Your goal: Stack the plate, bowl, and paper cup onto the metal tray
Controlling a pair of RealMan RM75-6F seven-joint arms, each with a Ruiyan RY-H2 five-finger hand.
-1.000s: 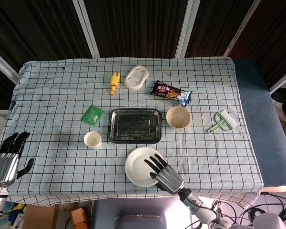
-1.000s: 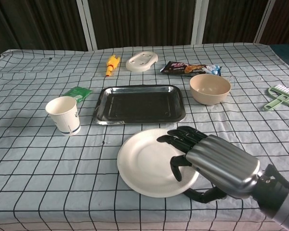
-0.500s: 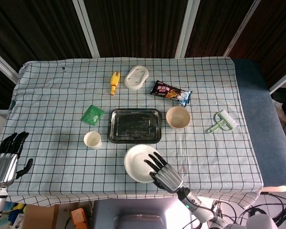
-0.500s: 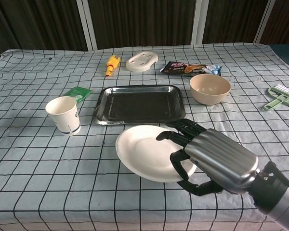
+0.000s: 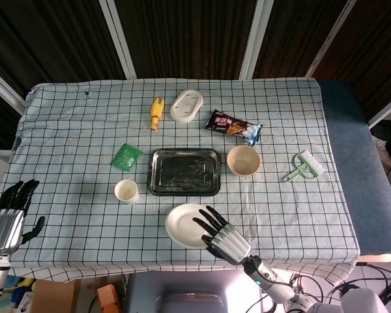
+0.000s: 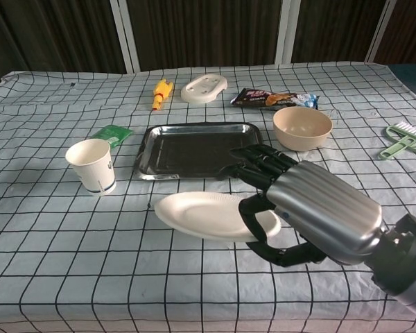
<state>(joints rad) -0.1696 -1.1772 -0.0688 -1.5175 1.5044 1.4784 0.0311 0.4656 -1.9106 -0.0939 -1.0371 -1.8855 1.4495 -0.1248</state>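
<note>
Our right hand (image 6: 301,208) grips the plate (image 6: 204,215) by its rim, lifted off the table (image 6: 48,250) just before the tray (image 6: 194,149). Our left hand (image 5: 10,215) hangs spread, holding nothing.

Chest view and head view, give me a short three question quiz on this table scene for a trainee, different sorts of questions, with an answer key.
1. True or false: the metal tray already has the bowl in it.
2. Which hand grips the plate? A) left hand B) right hand C) neither
3. Fill in: the paper cup stands on the tray's ____ side in both views.

Key
1. False; the tray holds nothing and the bowl sits beside it.
2. B; the plate is lifted off the cloth.
3. Left.
</note>
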